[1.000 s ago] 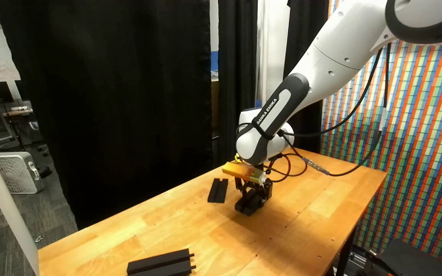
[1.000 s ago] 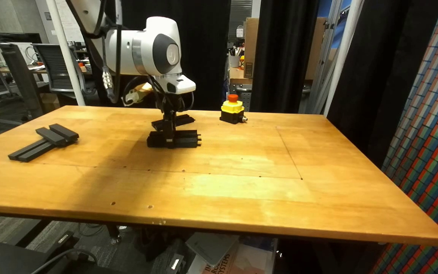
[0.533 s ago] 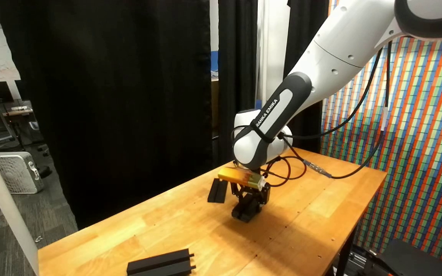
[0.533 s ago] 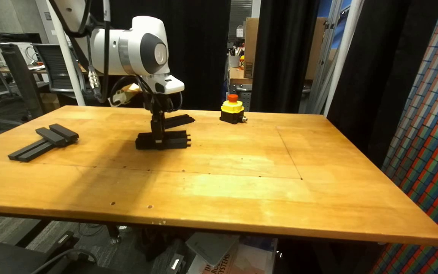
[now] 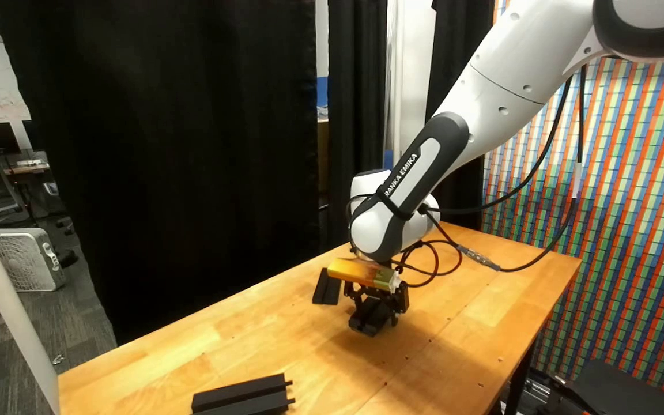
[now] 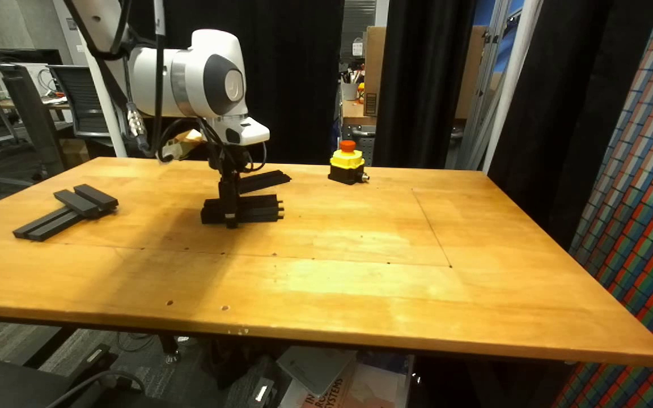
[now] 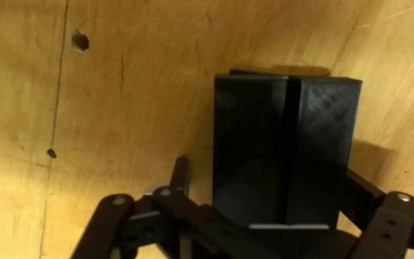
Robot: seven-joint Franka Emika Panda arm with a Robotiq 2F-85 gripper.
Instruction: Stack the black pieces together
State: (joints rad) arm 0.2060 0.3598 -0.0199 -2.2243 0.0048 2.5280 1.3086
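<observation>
In the wrist view a grooved black piece [image 7: 250, 144] lies between the spread fingers of my gripper [image 7: 266, 165]. Its left finger [image 7: 181, 176] stands apart from the piece's side; the right one is partly hidden behind it. A thin black edge shows under the piece's far end; I cannot tell whether that is another piece. Small pegs stick out of one end of this piece [image 6: 258, 208] in an exterior view. Behind it lies another black piece [image 6: 265, 180], also visible as a flat black piece [image 5: 326, 287]. Crossed black pieces [image 6: 49, 224] rest farther left.
A yellow block with a red button [image 6: 347, 161] stands near the table's back edge. Two dark bars with pegs [image 5: 242, 397] lie at the table's near end in an exterior view. Black curtains [image 5: 193, 144] hang along the far edge.
The gripper carried the grooved black piece leftward in an exterior view, nearer the crossed pieces. Since half a second ago its jaws have opened and let the piece go; the other pieces stayed put.
</observation>
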